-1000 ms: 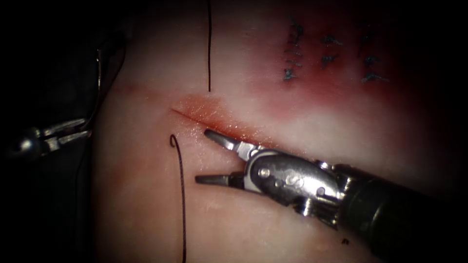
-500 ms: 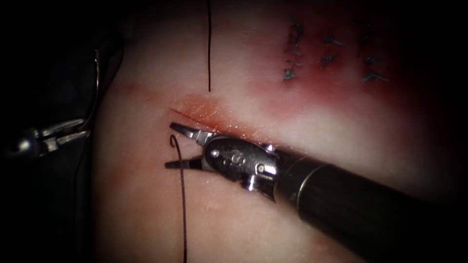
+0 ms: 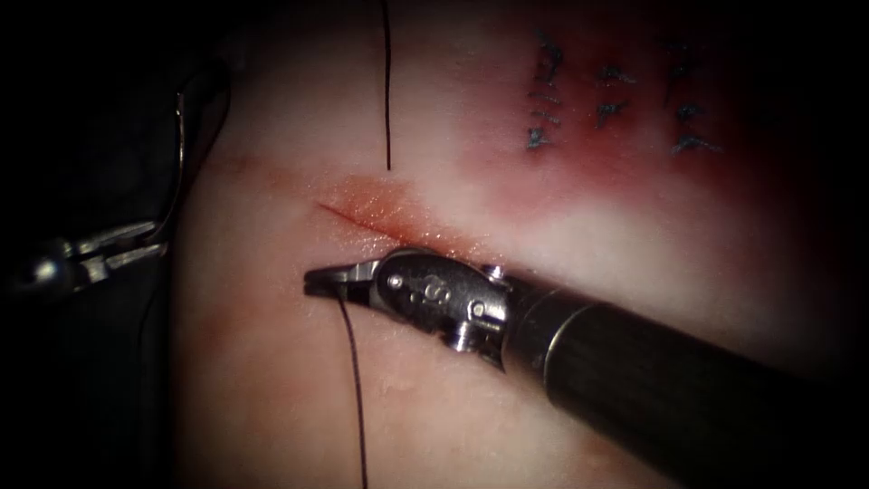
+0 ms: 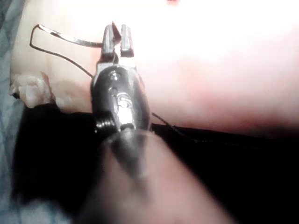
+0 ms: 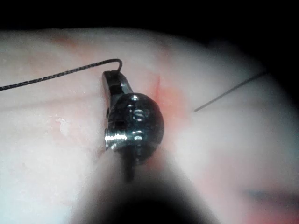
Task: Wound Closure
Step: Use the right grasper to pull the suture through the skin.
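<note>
My R tool (image 3: 317,279), jaws closed on the thread (image 3: 355,389) near where it leaves the skin, sits just below the cut (image 3: 362,217) on the tissue (image 3: 272,398). My L tool (image 3: 154,243), at far left off the tissue, clamps the needle (image 3: 180,158) near its tip (needle outside tissue). The thread goes into the skin above the cut.

Pale tissue (image 4: 56,154) lies under a bright, narrow pool of light

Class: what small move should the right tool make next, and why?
Probably a gentle pull away from the cut: the right tool is shut on the dark braided thread near where it leaves the skin, while the left tool holds the curved steel needle near one end, off the tissue.
</note>
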Controlling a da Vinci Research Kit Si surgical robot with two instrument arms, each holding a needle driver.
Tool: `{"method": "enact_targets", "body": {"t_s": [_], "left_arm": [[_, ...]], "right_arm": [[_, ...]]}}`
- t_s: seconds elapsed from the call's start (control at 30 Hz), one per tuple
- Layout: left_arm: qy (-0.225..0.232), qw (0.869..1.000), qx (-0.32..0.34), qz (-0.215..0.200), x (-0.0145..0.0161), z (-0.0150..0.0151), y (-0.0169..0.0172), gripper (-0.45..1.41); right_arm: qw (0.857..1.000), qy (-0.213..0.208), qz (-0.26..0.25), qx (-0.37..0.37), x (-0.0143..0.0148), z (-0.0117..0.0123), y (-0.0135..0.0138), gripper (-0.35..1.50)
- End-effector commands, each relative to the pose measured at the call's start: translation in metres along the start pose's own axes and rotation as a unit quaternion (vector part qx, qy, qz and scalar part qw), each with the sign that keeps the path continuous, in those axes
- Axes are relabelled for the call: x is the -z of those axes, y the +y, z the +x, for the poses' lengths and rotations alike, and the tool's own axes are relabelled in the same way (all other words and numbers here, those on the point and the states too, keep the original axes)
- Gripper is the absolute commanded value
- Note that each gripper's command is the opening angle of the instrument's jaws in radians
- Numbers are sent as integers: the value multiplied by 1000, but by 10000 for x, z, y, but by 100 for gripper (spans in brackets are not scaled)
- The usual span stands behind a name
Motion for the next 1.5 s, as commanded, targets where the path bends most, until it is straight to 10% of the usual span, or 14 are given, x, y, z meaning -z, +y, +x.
{"method": "enact_targets", "body": {"t_s": [0.03,1.5], "left_arm": [[1,1000,-1,0,-7,-3,-3,-35],[1,1000,3,0,-7,-2,-4,-35]], "right_arm": [[1000,1,1,6,-4,2,2,-35],[992,25,79,91,4,52,-158,-35]]}}
